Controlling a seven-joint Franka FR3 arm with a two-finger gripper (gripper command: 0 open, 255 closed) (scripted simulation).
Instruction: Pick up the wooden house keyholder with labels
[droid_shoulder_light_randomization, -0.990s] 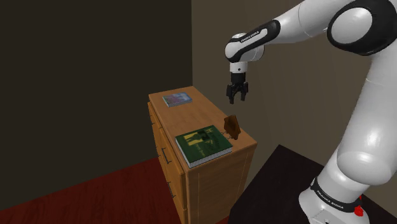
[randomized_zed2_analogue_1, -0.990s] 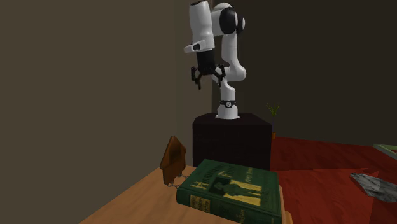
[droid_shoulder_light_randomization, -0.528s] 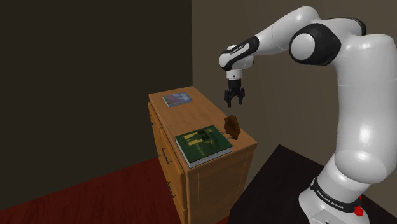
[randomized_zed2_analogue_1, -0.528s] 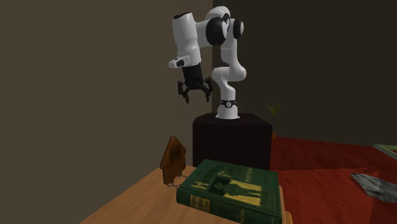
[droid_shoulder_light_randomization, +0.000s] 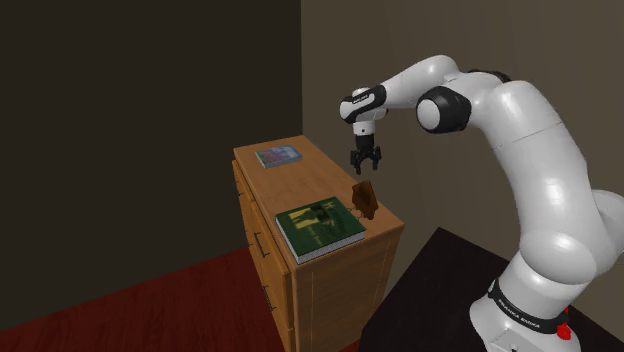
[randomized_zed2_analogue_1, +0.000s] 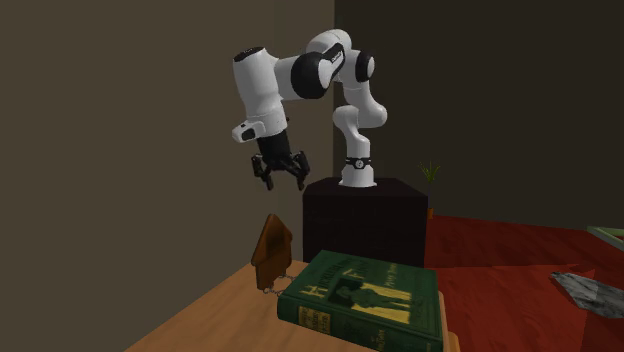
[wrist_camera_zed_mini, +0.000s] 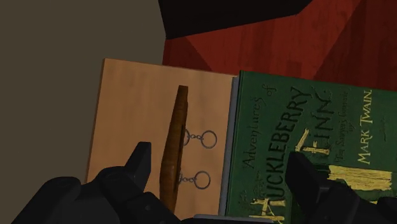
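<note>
The wooden house-shaped keyholder (randomized_zed2_analogue_1: 271, 250) stands on edge on the dresser top (droid_shoulder_light_randomization: 280, 182), just beside the green Huckleberry Finn book (randomized_zed2_analogue_1: 365, 300), with its two key rings (wrist_camera_zed_mini: 207, 139) on the book's side. The black gripper (droid_shoulder_light_randomization: 364, 160) hangs above it, well apart, with its fingers spread wide. Looking down the hand, the keyholder's thin long edge runs parallel to the book's nearest edge, off-centre toward the finger farther from the book. I cannot make out its labels, and the hand's body cuts off one end.
</note>
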